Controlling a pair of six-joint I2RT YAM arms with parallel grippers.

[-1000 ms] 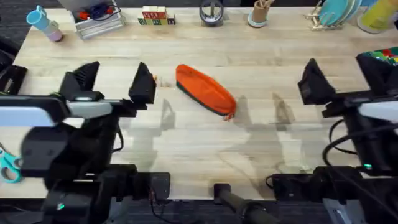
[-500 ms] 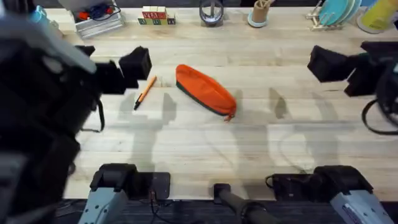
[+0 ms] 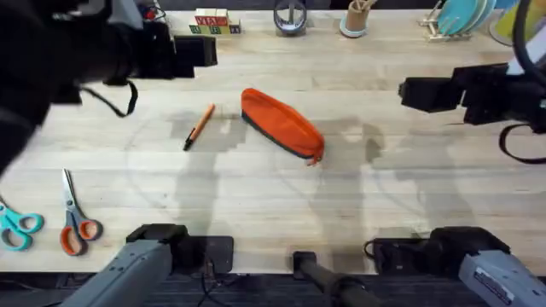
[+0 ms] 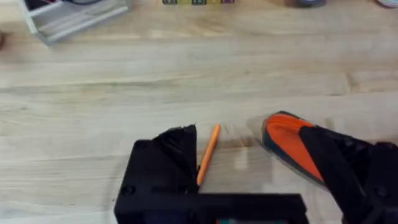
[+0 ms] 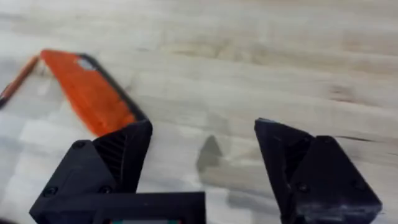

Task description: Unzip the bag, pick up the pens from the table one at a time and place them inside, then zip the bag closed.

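The orange bag (image 3: 281,124) lies slantwise in the middle of the table (image 3: 273,196), zipped shut as far as I can tell. One slim orange pen (image 3: 200,125) lies just left of it on the wood. My left gripper (image 3: 192,53) hangs high over the back left; in the left wrist view it (image 4: 249,134) is open, with the pen (image 4: 208,152) and the bag (image 4: 289,140) below it. My right gripper (image 3: 424,92) hovers right of the bag. It (image 5: 202,127) is open and empty, with the bag (image 5: 87,87) and the pen (image 5: 15,81) farther off.
Orange-handled scissors (image 3: 77,226) and teal scissors (image 3: 17,226) lie at the front left. Along the back edge stand letter blocks (image 3: 213,21), a clear tray (image 3: 132,26), a cup of sticks (image 3: 354,17) and a dish rack (image 3: 461,17).
The left arm has swung up and back, uncovering the pen and the scissors. The right gripper has shifted slightly left. Bag and pen have not moved.
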